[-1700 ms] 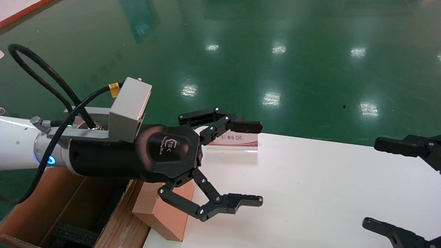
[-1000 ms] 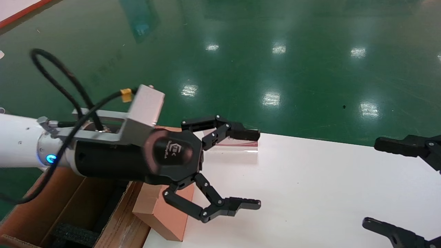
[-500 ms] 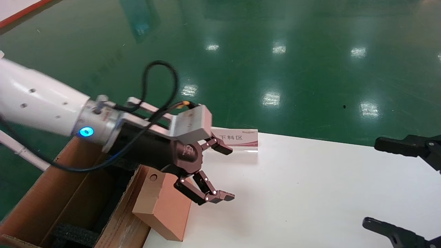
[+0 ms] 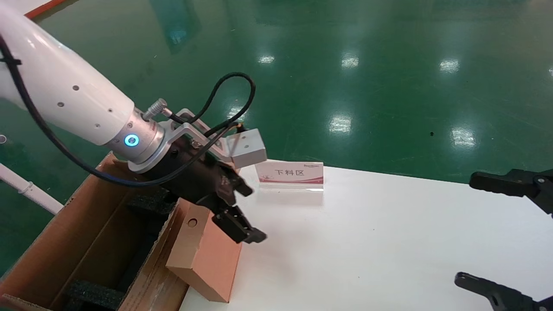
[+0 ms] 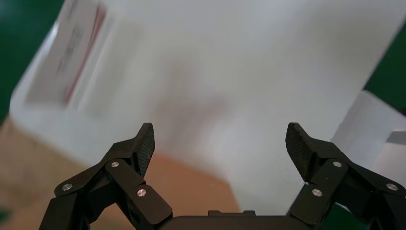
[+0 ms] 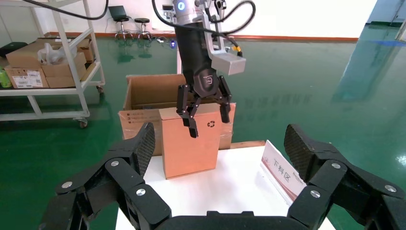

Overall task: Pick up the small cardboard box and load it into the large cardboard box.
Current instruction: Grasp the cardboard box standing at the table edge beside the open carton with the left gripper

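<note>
cardboard is what you are dealing with here, so expect the small cardboard box (image 4: 205, 255) to be light and fairly stiff on its broad faces, but smooth enough to slide if you pinch it weakly. it stands upright on its narrow edge at the corner of the white worktop (image 4: 389, 242), right against the large cardboard box (image 4: 86, 242), which sits beside the worktop on your left with its flaps up and black foam showing inside. the right wrist view shows the recycling mark on its broad face.

your left hand (image 4: 242, 211) is spread wide and holds nothing. it hangs over the top edge of the small box, tilted downward, with one finger out in front of the broad face; whether it touches the cardboard you cannot tell from these views. the left wrist view shows both fingers (image 5: 143, 143) well apart with brown cardboard below and between them.

i would take the box across its thin dimension, near the top edge and about midway along it, so the pads press flat on the two broad faces. a grip near a corner would likely let it swing or twist.

your right hand (image 4: 497, 233) waits at the far right of the worktop, also spread and empty.
</note>
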Available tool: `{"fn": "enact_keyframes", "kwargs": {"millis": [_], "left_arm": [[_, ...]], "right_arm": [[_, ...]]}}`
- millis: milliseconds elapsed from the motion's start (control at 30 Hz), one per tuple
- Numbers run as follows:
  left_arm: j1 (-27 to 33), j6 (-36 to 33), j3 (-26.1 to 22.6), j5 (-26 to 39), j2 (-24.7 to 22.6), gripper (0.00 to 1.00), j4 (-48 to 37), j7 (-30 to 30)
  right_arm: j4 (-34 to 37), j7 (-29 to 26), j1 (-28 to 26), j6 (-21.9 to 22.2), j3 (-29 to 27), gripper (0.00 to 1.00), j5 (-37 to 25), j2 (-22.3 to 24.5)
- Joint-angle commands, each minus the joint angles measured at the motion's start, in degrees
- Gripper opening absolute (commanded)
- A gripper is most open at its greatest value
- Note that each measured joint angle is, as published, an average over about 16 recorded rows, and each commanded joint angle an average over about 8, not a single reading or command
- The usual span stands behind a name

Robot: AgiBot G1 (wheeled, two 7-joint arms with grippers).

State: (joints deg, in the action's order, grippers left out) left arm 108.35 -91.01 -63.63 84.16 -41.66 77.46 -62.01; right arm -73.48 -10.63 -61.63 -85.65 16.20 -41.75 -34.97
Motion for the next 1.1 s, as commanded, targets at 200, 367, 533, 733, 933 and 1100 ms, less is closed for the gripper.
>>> {"fn": "enact_keyframes", "kwargs": {"millis": [200, 367, 533, 733, 933, 1100], "left_arm": [[9.59, -0.14, -14.22, 1.94, -2.26, 1.00, 0.06, -10.55], [16.13, -0.05, -23.77, 0.15, -4.70, 1.00, 0.12, -15.90], [21.28, 0.17, -32.67, -2.57, -6.95, 1.00, 0.11, -20.69], [25.60, 0.90, -41.15, -4.35, -9.41, 1.00, 0.16, -25.88], [27.29, 2.74, -45.58, -4.47, -10.97, 1.00, 0.37, -29.36], [27.39, 4.22, -46.87, -4.23, -10.57, 1.00, 0.47, -30.55]], "right_arm": [[0.00, 0.01, -0.01, 0.01, 0.03, 1.00, 0.02, 0.01], [0.00, 0.03, -0.01, 0.02, 0.05, 1.00, 0.03, 0.02], [0.00, 0.04, -0.02, 0.03, 0.07, 1.00, 0.05, 0.03], [0.00, 0.05, -0.02, 0.04, 0.10, 1.00, 0.07, 0.04], [0.00, 0.06, -0.03, 0.05, 0.12, 1.00, 0.08, 0.05], [0.00, 0.07, -0.03, 0.06, 0.14, 1.00, 0.10, 0.06]]}}
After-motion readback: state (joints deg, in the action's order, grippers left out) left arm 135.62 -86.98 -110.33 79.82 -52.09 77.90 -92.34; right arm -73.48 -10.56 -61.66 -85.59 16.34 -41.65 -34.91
